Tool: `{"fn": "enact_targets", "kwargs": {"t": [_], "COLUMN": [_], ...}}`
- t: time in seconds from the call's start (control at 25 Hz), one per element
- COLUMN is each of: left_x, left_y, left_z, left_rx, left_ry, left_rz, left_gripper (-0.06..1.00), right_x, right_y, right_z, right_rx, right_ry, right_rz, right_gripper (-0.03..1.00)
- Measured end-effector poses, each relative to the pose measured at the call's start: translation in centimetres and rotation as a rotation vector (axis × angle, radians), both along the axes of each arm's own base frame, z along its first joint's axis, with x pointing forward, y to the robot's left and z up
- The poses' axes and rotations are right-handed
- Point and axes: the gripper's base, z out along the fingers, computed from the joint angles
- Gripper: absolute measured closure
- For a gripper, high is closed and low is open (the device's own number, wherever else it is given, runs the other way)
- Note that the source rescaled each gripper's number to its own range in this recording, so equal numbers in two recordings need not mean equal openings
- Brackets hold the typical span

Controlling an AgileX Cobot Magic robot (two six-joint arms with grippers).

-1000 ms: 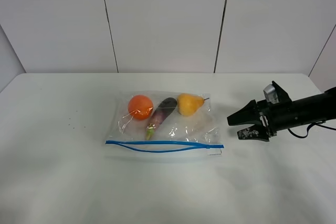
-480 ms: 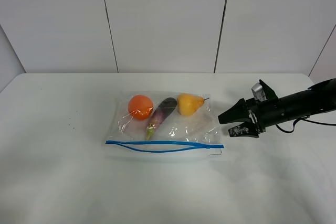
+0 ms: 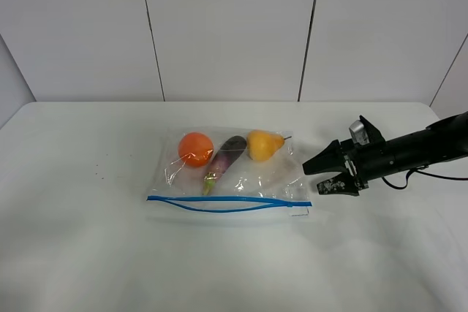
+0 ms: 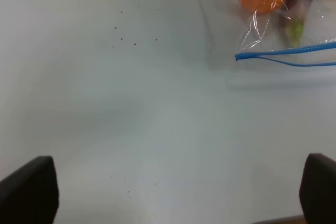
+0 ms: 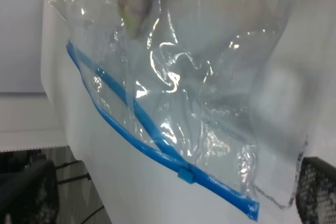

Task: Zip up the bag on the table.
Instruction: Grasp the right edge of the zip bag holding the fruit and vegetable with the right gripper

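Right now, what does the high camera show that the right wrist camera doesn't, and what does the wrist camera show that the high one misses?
Only the high view: the whole outline of the bag, the orange, the pear, and the right arm with open jaws close to the bag's right end.

Only the right wrist view: a close look at the small blue slider near one end of the zipper strip.

Both: the bag, its blue strip with the two tracks apart, the eggplant (blurred at the wrist) and the white table.
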Motion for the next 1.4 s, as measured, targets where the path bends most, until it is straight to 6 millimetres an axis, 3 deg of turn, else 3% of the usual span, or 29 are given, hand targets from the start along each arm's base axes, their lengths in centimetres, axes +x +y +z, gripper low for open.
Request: {"fn": "enact_targets", "kwargs": {"t": [0.2,0.48,0.76,0.96,1.4], "left_x": [0.0,0.0,0.0,0.0,0.0], "left_y": [0.0,0.0,0.0,0.0,0.0], "left_z": [0.0,0.0,0.0,0.0,0.0], "left_rx": [0.000,0.000,0.000,0.000,0.000], "left_ry": [0.000,0.000,0.000,0.000,0.000], "left_rz": [0.000,0.000,0.000,0.000,0.000], "left_gripper": [-0.06,-0.06,-0.06,-0.06,-0.06], "right_x": [0.1,-0.1,-0.3,-0.5,0.0], "right_y": [0.4,3.3,4.4,5.6,5.9], "right_z": [-0.2,-0.3,-0.5,-1.6,-1.8], "right_rx": [0.009,0.011,0.000,0.008,-0.006], "right_ry": [0.010,0.010,0.009,0.044,0.025], "right_rz": [-0.004,0.055,0.079,0.100,0.041], "right_gripper": [-0.03,-0.03,-0.03,-0.03,-0.03]}}
